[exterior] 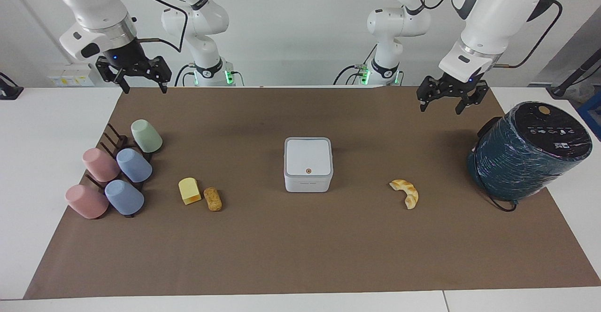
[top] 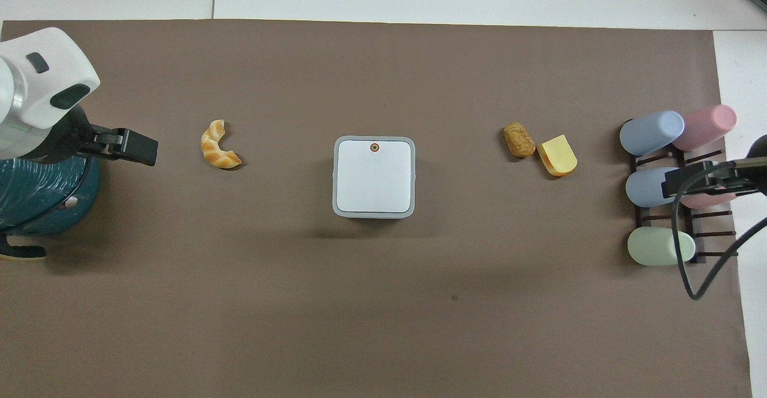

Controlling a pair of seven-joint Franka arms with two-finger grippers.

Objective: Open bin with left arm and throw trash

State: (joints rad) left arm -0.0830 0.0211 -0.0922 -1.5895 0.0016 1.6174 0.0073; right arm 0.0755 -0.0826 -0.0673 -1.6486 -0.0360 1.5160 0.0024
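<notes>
Bin (exterior: 308,164) lid shut, orange dot away from robots — left gripper (exterior: 447,99) and right gripper (exterior: 139,76) open.

A matt brown paper-like sheet (exterior: 300,246) is covering the smooth white table (exterior: 47,128). The bin (exterior: 308,164) is showing smooth white plastic with a faint sheen. The pastel cups (exterior: 134,165) are looking matt. The croissant (exterior: 406,192) is gleaming golden, the bread lump (exterior: 213,198) appearing rough, the cheese block (exterior: 189,191) smooth. Glossy crinkled wrap is covering the teal cylinder (exterior: 516,161).
</notes>
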